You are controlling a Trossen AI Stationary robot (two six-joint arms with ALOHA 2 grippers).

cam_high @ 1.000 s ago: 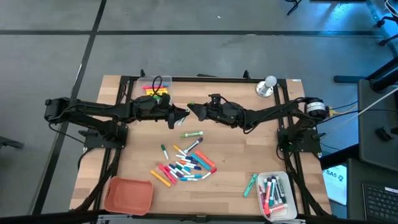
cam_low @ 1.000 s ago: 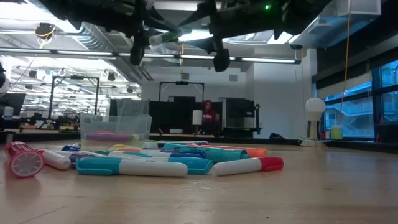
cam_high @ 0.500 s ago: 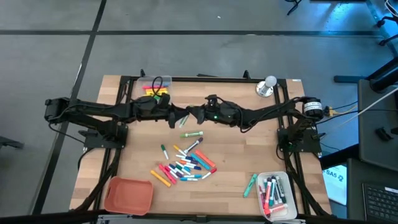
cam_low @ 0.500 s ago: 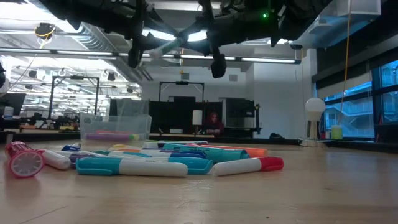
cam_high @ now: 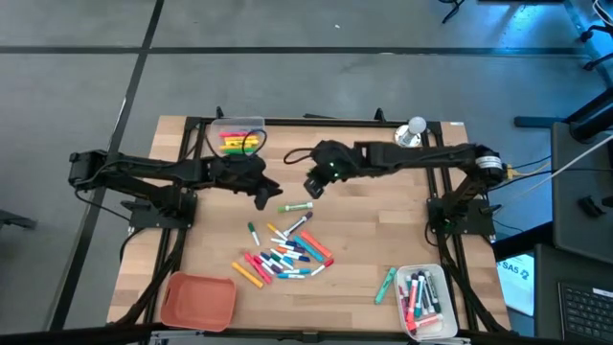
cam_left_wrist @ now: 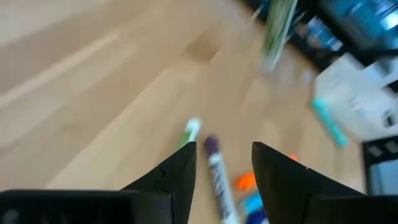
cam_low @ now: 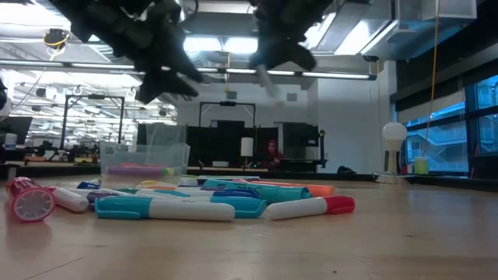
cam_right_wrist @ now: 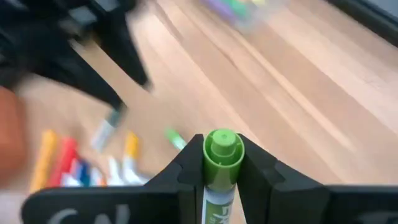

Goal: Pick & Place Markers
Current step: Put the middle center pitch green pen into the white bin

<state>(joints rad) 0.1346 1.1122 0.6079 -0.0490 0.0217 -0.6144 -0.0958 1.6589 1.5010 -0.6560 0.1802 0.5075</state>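
Note:
My right gripper (cam_high: 311,185) hangs above the table's middle, shut on a green-capped marker (cam_right_wrist: 221,163), which also shows as a pale stick (cam_low: 266,78) in the low view. My left gripper (cam_high: 262,196) is just to its left, tipped down and open (cam_left_wrist: 224,148), with nothing between its fingers. Below them a green marker (cam_high: 297,206) lies flat on the wood. Nearer lies a loose heap of several coloured markers (cam_high: 287,251). My right gripper pinches the marker at its green cap end (cam_right_wrist: 222,148) between its two fingers. The marker lies across the fingers, its cap end toward my wrist camera. It is lifted clear of the table and slants downward.
A clear box with markers (cam_high: 238,140) stands at the far left, and a clear bin with markers (cam_high: 422,296) at the near right. A teal marker (cam_high: 385,284) lies beside that bin. An orange tray (cam_high: 198,300) sits at the near left, a silver bell (cam_high: 412,132) at the far right.
The two grippers met over the table's middle, and the green-capped marker passed from my left gripper to my right. My right gripper has taken hold, come down and rolled, tipping downward. My left gripper has let go and tipped down toward the heap.

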